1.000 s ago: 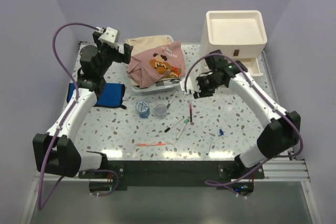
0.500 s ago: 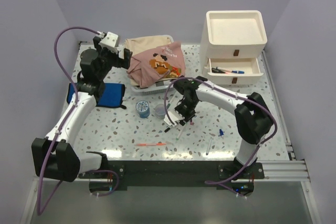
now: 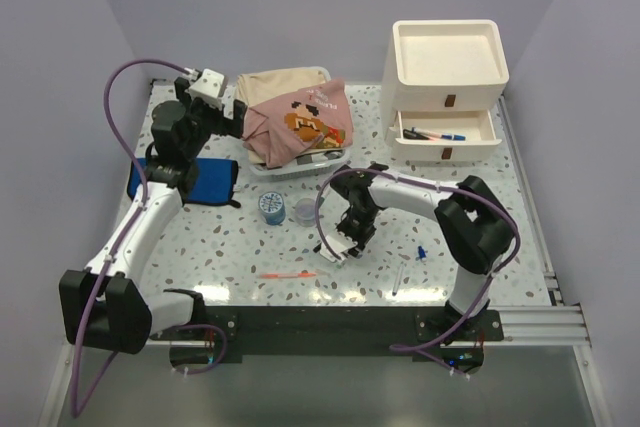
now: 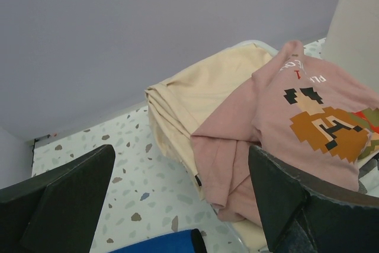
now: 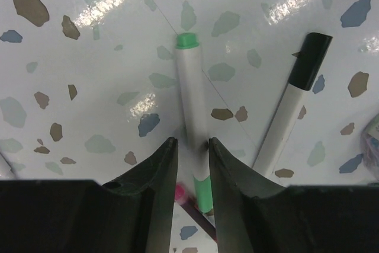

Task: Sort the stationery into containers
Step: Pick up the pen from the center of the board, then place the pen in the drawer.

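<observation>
My right gripper [image 3: 347, 243] is down on the table among the loose pens. In the right wrist view its fingers [image 5: 163, 164] are closing on both sides of a white marker with a green cap [image 5: 190, 81], which still lies on the table. A white marker with a black cap [image 5: 290, 117] lies just to the right, and a pink-tipped pen [image 5: 180, 194] lies under the jaws. The cream drawer unit [image 3: 447, 57] stands at the back right, its lower drawer [image 3: 470, 125] open with pens inside. My left gripper [image 4: 183, 205] is open and empty, raised beside the clothes.
A clear basket with pink and beige clothes [image 3: 300, 122] sits at the back middle. A blue cloth [image 3: 205, 179] lies left. A blue tape roll [image 3: 271, 206], a clear cup [image 3: 306, 211], an orange pen [image 3: 285, 275] and a small blue item [image 3: 421, 253] lie on the table.
My right arm swung from the drawer unit down to the pens at the table's middle and is closing around the green-capped marker. The left arm barely moved.
</observation>
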{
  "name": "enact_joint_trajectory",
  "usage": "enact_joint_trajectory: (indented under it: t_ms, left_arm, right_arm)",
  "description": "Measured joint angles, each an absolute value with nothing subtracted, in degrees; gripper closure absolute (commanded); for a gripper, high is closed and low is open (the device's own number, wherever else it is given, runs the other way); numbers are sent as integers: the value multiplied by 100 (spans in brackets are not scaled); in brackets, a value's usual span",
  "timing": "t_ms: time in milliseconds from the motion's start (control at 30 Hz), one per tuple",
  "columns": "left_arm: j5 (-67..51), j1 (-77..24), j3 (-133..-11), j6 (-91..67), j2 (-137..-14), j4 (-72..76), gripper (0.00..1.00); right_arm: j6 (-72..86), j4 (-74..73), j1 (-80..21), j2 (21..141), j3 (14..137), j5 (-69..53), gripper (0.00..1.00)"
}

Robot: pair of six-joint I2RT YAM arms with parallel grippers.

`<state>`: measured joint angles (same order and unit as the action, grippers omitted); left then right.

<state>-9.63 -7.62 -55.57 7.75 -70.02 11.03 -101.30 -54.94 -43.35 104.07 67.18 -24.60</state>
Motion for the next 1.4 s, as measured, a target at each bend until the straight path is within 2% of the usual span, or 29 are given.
enact_joint_trajectory:
  t_ms: [100,167,200,300,667,1000,1167,1400]
  left_arm:
    - [-961,-753,-5537,773,-7002,1103,0]
    - [-963,-751,-5537,768,-7002,1109,0]
    - [-961,-751,-5537,764,-7002,1109,0]
    - [-965,-751,-5535,749,-7008,1114,0]
    - [-980,-751,-5553,729,-7126,1151,0]
    - [-1055,-751,-6152,773,-7577,1328,0]
    - [-1138,-751,-6637,773,-7819,1341,0]
    - [-1179,-751,-6921,770,-7885,1417,0]
  right_arm:
    - [-10062,-5334,-4379,10471,6641,-2377,70]
    - [-9994,-5310,-4399,10475,6641,-2340,75]
    - [-9977,-5308,-4410,10475,6641,-2324,84]
    - [-9887,-5229,-4462,10486,6643,-2241,100]
    - [-9382,-5645,-4368,10221,6960,-1863,100]
    - [-8320,-5645,-2936,9872,9627,-969,100]
    - [-7806,-5437,-2209,10344,10261,-541,100]
    - [-7498,-5282,-1420,10763,10302,-213,100]
